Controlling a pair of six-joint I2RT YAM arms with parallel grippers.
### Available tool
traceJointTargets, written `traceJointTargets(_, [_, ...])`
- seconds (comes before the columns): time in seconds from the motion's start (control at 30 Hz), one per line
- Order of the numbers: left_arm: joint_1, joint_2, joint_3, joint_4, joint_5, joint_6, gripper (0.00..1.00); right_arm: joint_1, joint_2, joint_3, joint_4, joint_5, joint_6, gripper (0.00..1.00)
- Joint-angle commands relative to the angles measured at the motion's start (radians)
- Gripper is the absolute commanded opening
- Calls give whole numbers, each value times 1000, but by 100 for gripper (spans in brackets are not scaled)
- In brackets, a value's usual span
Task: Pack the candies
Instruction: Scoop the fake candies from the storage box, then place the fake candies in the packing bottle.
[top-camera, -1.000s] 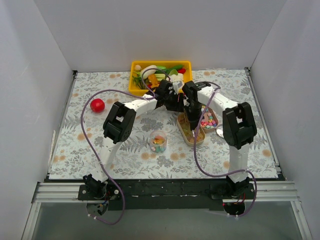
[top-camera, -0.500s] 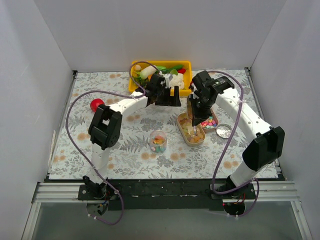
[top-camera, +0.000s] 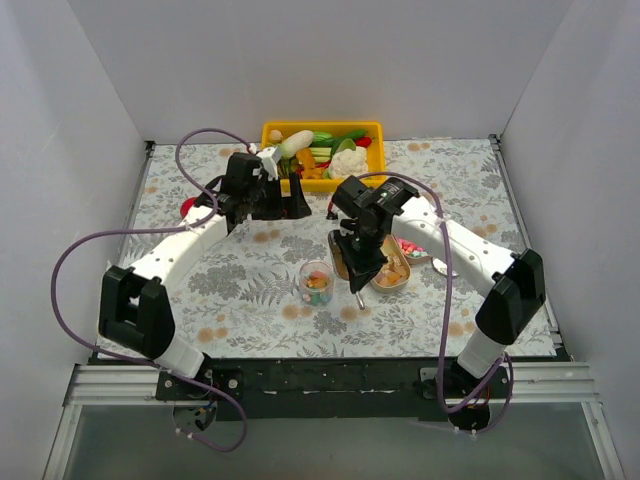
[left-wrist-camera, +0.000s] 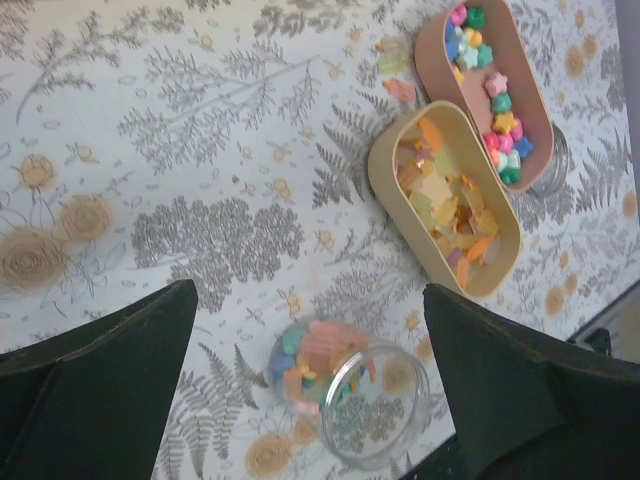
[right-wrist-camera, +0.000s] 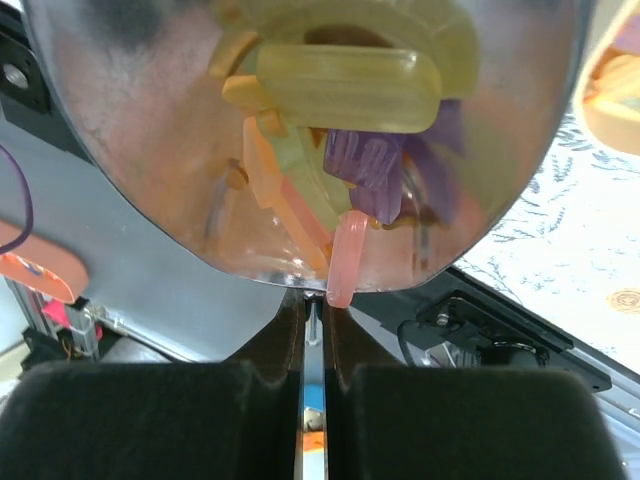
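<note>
The step in hand looks like carrying a scoop over to be tipped out. The right claw (right-wrist-camera: 315, 400) is squeezed tight on the thin handle of a shiny metal spoon (right-wrist-camera: 130, 160); the spoon is heaped with candies (right-wrist-camera: 345, 85), yellow, orange, purple and pink. In the top view this claw (top-camera: 357, 262) hangs at the middle of the frame, between the small clear glass jar (top-camera: 316, 265) and the tan oval dish (top-camera: 396, 283).

More candies sit in the jar and in the tan dish; bright ones fill the pink-brown oval dish (left-wrist-camera: 430, 45) at the upper right of the left wrist view. All three stand on the flowery table (left-wrist-camera: 200, 150).

The left claw (left-wrist-camera: 308, 300) is wide open and holds nothing.

Next, I think the spoon must go over the jar's small mouth and tip slowly; it should stay level on the way, or candies may roll off.

Half a second ago the right claw was down over the tan dish; now it has moved toward the lower left, nearer the jar. The left arm has swung toward the left side of the frame.
</note>
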Motion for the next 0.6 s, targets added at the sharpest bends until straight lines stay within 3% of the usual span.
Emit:
traceJointTargets(0.0, [-5,-107,-69,-40,93,39,98,50,63,37,0,-30,4,1])
traceJointTargets(0.27, [-5,-229,-209,30,277,46,98,98,124,73,18,-63,15,1])
traceJointTargets(0.57, [-5,-266,-309,61,366,37,97,102,140,96,34,-85,22,1])
